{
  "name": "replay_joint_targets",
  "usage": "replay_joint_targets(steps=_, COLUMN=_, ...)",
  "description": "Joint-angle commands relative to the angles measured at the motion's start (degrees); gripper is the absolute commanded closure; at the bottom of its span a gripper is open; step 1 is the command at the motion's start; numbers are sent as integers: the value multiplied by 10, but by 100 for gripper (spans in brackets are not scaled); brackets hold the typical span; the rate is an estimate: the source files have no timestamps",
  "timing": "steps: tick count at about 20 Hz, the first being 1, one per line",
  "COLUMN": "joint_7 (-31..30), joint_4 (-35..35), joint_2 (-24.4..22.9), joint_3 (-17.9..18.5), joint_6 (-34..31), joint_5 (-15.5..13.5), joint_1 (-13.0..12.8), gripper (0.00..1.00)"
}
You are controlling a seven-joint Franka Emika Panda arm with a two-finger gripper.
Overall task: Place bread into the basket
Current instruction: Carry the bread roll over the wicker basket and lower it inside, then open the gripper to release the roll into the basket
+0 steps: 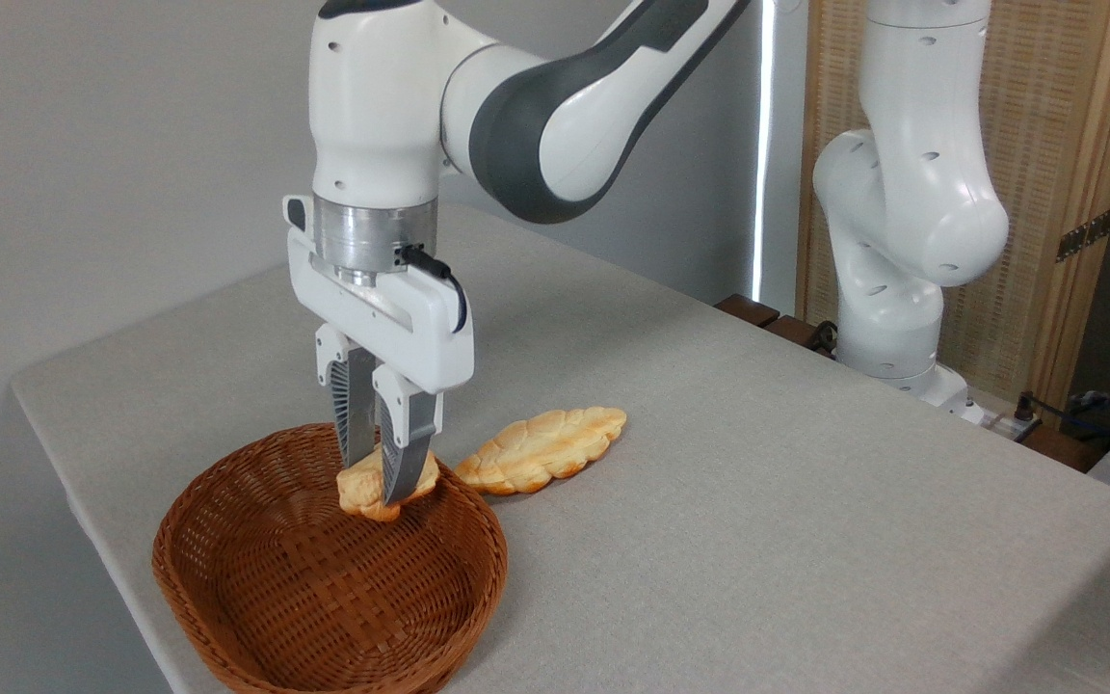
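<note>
White two-finger gripper [380, 477] on Franka arm, pointing down, fingers pinched on small lumpy golden-orange bun [387, 485]. Bun hangs w/ gripper over far part of oval reddish-brown wicker basket [227, 588], near its back rim; can't tell if bun touches the weave. Basket sits at front-left corner of grey table [757, 501]. Long flat braided loaf [542, 449] lies on table just right of basket, near rim, apart from bun.
</note>
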Motion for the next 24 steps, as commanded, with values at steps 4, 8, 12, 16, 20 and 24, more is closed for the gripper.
replay_joint_targets(steps=4, joint_7=-2, joint_4=7, joint_2=9, joint_3=2, joint_6=8, joint_5=11, joint_1=-4, gripper=0)
replay_joint_targets(steps=8, joint_7=-2, joint_4=7, joint_2=8, joint_3=1, joint_6=8, joint_5=11, joint_1=-4, gripper=0)
replay_joint_targets(steps=12, joint_7=-3, joint_4=7, joint_2=8, joint_3=1, joint_6=8, joint_5=11, joint_1=-4, gripper=0)
replay_joint_targets(steps=16, joint_7=-4, joint_4=7, joint_2=4, joint_3=3, joint_6=8, joint_5=9, joint_1=-4, gripper=0)
replay_joint_targets(steps=20, joint_7=-11, joint_4=7, joint_2=-2, joint_3=7, joint_6=6, joint_5=6, joint_1=-3, gripper=0)
replay_joint_targets(steps=24, joint_7=-11, joint_4=7, joint_2=-24, joint_3=22, joint_6=-27, joint_5=5, joint_1=-3, gripper=0)
